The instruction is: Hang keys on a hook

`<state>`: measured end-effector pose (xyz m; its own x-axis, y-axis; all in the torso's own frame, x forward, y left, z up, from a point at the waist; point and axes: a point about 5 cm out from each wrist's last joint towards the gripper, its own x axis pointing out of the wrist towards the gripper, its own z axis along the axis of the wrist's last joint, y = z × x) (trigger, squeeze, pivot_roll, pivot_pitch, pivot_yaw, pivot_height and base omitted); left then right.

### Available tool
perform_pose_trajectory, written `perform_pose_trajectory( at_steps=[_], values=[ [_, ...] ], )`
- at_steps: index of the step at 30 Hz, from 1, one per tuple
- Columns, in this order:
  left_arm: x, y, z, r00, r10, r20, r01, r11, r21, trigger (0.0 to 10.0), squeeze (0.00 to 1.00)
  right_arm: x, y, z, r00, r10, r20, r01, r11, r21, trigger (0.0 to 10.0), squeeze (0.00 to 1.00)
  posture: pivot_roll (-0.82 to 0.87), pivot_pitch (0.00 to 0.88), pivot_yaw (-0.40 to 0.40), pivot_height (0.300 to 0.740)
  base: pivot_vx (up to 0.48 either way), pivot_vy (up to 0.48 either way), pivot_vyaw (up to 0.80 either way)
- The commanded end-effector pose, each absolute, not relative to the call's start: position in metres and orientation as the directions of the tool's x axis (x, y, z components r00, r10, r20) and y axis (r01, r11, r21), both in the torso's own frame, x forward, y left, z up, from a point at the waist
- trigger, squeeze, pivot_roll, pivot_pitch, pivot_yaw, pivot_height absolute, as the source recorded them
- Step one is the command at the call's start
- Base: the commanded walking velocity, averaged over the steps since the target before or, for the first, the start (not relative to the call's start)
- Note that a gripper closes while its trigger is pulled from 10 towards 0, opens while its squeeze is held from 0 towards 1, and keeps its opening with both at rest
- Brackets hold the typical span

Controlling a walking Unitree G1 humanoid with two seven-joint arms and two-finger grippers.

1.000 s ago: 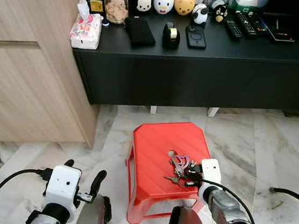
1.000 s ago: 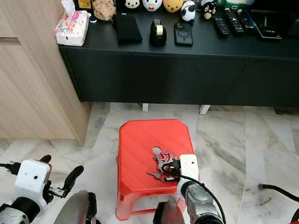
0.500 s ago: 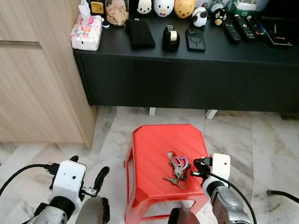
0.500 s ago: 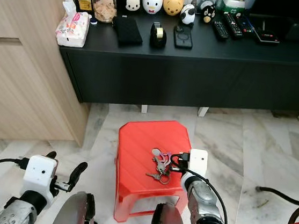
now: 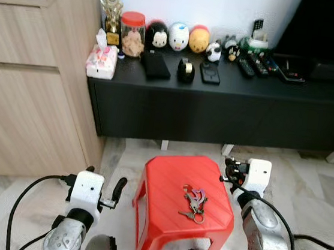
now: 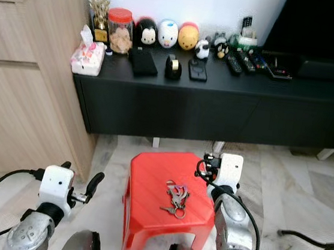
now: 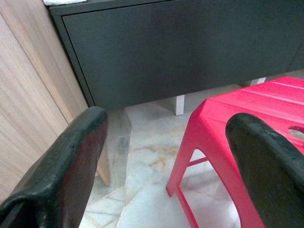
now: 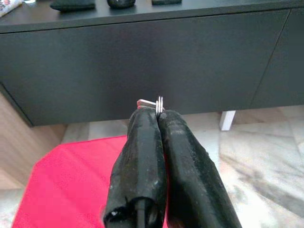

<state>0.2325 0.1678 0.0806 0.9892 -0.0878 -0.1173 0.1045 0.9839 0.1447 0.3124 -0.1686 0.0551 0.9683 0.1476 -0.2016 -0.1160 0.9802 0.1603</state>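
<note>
A bunch of keys (image 5: pixel 193 201) with a pink tag lies on the seat of a red plastic stool (image 5: pixel 166 185). My right gripper (image 5: pixel 227 166) hovers above the stool's far right corner, apart from the bunch. In the right wrist view its fingertips (image 8: pixel 151 124) are shut, and a thin silver ring (image 8: pixel 159 102) with a bit of metal beside it is pinched at their very end. My left gripper (image 5: pixel 105 178) is held low to the left of the stool. It is open, and its two black fingers (image 7: pixel 71 166) have nothing between them.
A long black console (image 5: pixel 217 106) stands behind the stool, carrying a jar (image 5: pixel 132 33), toy figures (image 5: pixel 179 36), remotes (image 5: pixel 250 64) and a tissue pack (image 5: pixel 101 61). A wooden cabinet (image 5: pixel 32 91) is on the left. Black cables (image 5: pixel 316 241) lie on the marble floor at right.
My right gripper has risen from the keys, fingers shut, to above the stool's far right corner. The bunch still lies on the seat. The camera has lifted, showing more of the console.
</note>
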Motion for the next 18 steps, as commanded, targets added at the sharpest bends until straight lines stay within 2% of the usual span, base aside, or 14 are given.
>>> perform_pose_trajectory(
  at_steps=[1, 5, 11, 18],
  values=[
    [0.236, 0.165, 0.082, 0.991, -0.095, -0.099, 0.109, 0.984, 0.144, 10.0, 0.0, 0.31, -0.172, 0.057, 0.972, 0.136, -0.192, -0.104, 0.98, 0.169, 10.0, 0.0, 0.03, 0.0, -0.08, 0.613, 0.0, 0.0, 0.0],
    [0.242, 0.166, 0.085, 0.991, -0.104, -0.081, 0.115, 0.982, 0.147, 10.0, 0.0, 0.309, -0.169, 0.062, 0.972, 0.146, -0.185, -0.112, 0.977, 0.183, 10.0, 0.0, 0.03, 0.0, -0.073, 0.617, 0.0, 0.0, 0.0],
    [0.252, 0.164, 0.087, 0.988, -0.147, -0.055, 0.154, 0.974, 0.163, 10.0, 0.0, 0.307, -0.156, 0.066, 0.956, 0.209, -0.208, -0.165, 0.963, 0.211, 10.0, 0.0, 0.03, 0.0, -0.07, 0.661, 0.0, 0.0, 0.0],
    [0.255, 0.162, 0.092, 0.986, -0.165, -0.032, 0.168, 0.973, 0.161, 10.0, 0.0, 0.309, -0.156, 0.079, 0.957, 0.225, -0.185, -0.186, 0.96, 0.21, 10.0, 0.0, 0.03, 0.0, -0.07, 0.706, 0.0, 0.0, 0.0]
  ],
)
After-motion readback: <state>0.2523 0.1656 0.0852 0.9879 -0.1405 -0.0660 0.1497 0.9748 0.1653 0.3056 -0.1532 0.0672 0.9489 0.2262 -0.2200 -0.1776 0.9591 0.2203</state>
